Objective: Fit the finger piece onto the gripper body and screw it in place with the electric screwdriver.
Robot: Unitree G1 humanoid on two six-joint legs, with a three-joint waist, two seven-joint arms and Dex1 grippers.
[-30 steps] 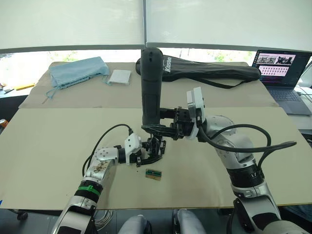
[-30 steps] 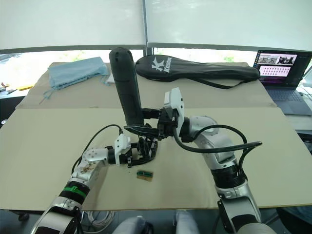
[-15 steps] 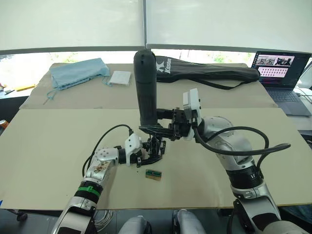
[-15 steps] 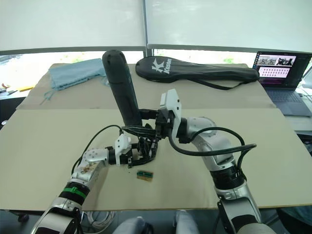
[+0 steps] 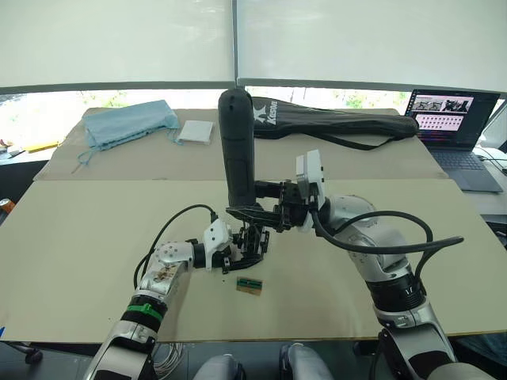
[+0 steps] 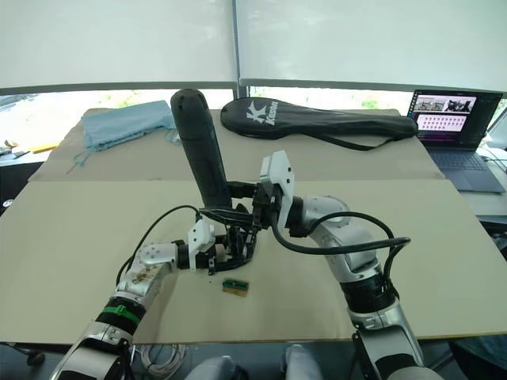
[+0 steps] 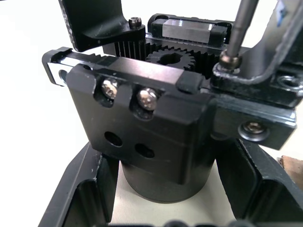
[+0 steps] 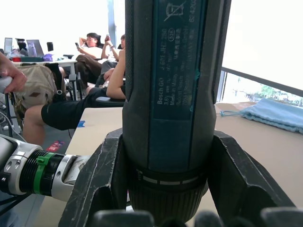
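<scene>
The gripper body [image 7: 142, 137] sits clamped between the left end effector [image 5: 238, 255]'s fingers, low over the worktop [image 5: 79, 237]. Directly above it, the electric screwdriver [image 5: 238, 150] stands nearly upright, clamped in the right end effector [image 5: 265, 214], its bit meeting a screw [image 7: 228, 59] on the finger piece [image 7: 255, 71].

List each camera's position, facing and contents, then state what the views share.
Left eye view: head camera looking forward and down over the table; both arms show, the right gripper clamping the electric screwdriver.
Right eye view: the stereo twin, same scene.
Left wrist view: on the left wrist, close on the gripper body between its fingers; the screwdriver's bit meets a screw.
Right wrist view: on the right wrist, looking along its fingers at the screwdriver's barrel; the left arm shows.
Shared: all four show the screwdriver.
</scene>
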